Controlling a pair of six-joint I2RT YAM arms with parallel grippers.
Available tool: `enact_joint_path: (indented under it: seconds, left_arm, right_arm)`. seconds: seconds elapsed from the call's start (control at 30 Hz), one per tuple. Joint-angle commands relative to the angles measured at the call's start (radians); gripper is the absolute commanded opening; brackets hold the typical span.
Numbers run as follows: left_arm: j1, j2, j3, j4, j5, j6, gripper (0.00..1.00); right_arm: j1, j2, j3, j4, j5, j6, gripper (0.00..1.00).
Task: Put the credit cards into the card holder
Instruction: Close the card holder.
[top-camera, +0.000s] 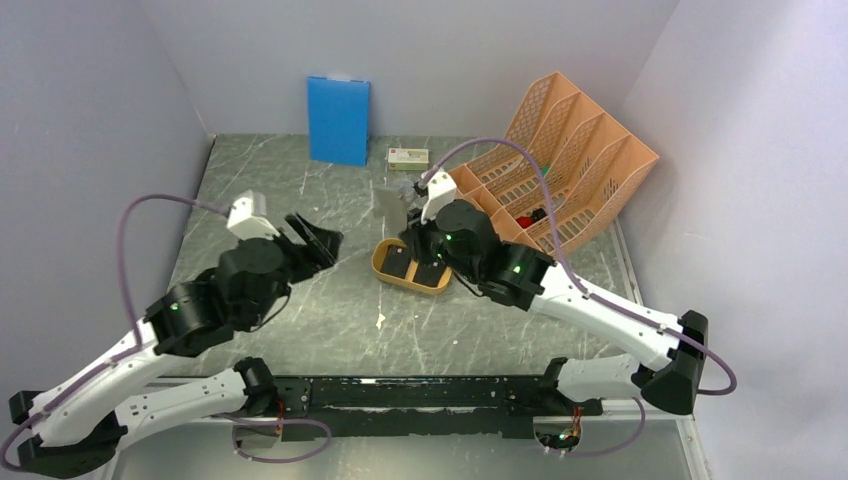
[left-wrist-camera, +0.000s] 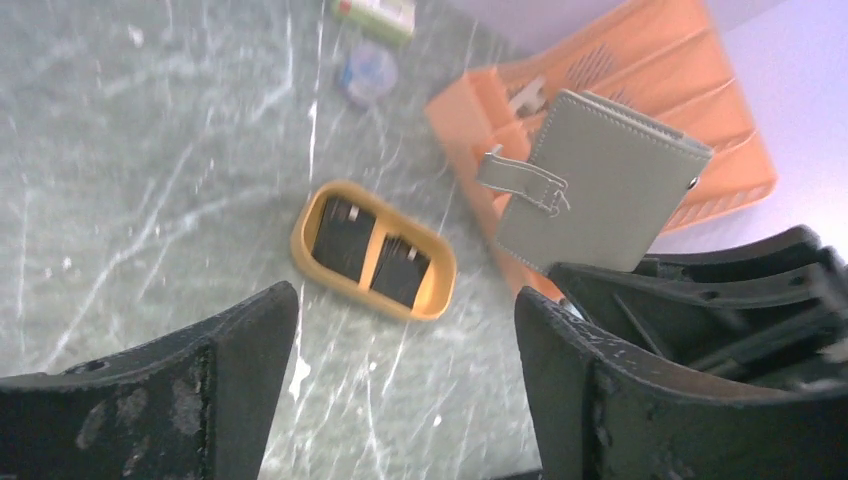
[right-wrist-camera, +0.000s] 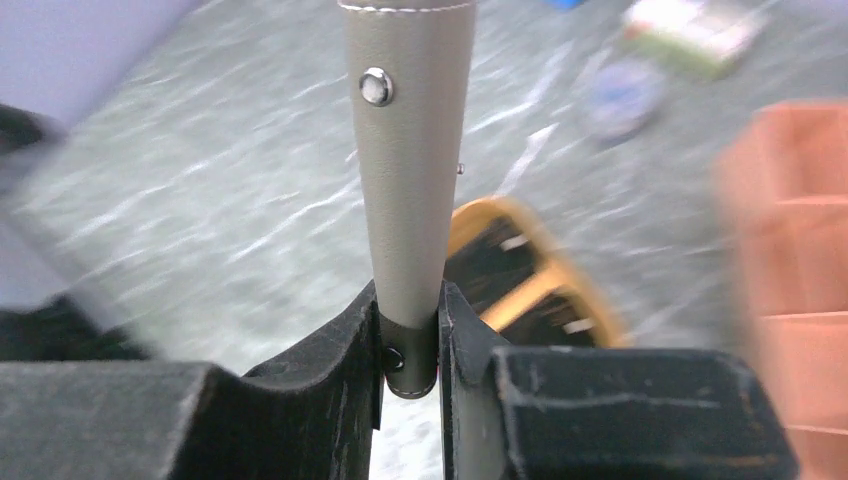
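Clamped tight on the lower edge of the card holder (right-wrist-camera: 410, 180): the right gripper (right-wrist-camera: 410, 340). Held folded shut and standing up out of the gripper, apparently clear of the table (top-camera: 340, 320), with the snap stud (right-wrist-camera: 377, 87) turned toward the wrist camera. From above, placed at about 12 o'clock of the yellow tray (top-camera: 385, 270), just past its far rim.

Spread wide and holding nothing: the left gripper (left-wrist-camera: 405, 320), hovering at 9 o'clock of the tray and apart from it. Lying flat side by side inside the tray, untouched: two credit cards (left-wrist-camera: 343, 237).

Judged an early step: holder up, nothing loaded yet. Opening needed first, probably with the left gripper taking the side with the strap (left-wrist-camera: 520, 180).

Risks from here:
- Gripped only along a narrow strip near the bottom, so liable to pivot or slide out under any sideways pull from the other gripper.
- Folded shut, so no pocket within reach; little use pressing a card against it in this state, with a bent or dropped card the likely result.
- Thin, flat and walled in by the tray rim, so hard to get under; easy to shove or tip the tray instead.
- Crowded at 2 o'clock of the right gripper by the orange file rack (top-camera: 570, 150); easy to knock on a swing that way.
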Motion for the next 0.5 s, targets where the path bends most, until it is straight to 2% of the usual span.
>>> enact_joint_path:
  seconds: [0.0, 0.03, 0.1, 0.2, 0.27, 0.37, 0.47]
  left_arm:
    - [-0.002, 0.005, 0.119, 0.05, -0.103, 0.181, 0.85]
    - [-0.002, 0.01, 0.126, 0.112, -0.08, 0.222, 0.85]
    - [-0.002, 0.029, 0.134, 0.225, -0.022, 0.273, 0.86]
    - [-0.002, 0.07, 0.152, 0.387, 0.069, 0.333, 0.86]
    - [-0.002, 0.104, 0.176, 0.44, 0.121, 0.34, 0.87]
    - [-0.003, 0.129, 0.19, 0.485, 0.177, 0.302, 0.87]
    - [-0.002, 0.133, 0.191, 0.525, 0.231, 0.269, 0.87]
  right_arm:
    - [0.052, -0.028, 0.006, 0.083, 0.507, -0.494, 0.0]
    - [0.071, -0.018, 0.002, 0.144, 0.647, -0.586, 0.0]
    - [0.111, 0.006, -0.032, 0.31, 0.807, -0.786, 0.0]
    - [0.16, 0.008, -0.176, 0.797, 0.935, -1.234, 0.0]
    - [0.19, 0.003, -0.27, 1.149, 0.942, -1.521, 0.0]
    - [0.236, -0.033, -0.402, 1.38, 0.874, -1.714, 0.0]
    - [0.301, -0.081, -0.553, 1.618, 0.737, -1.917, 0.0]
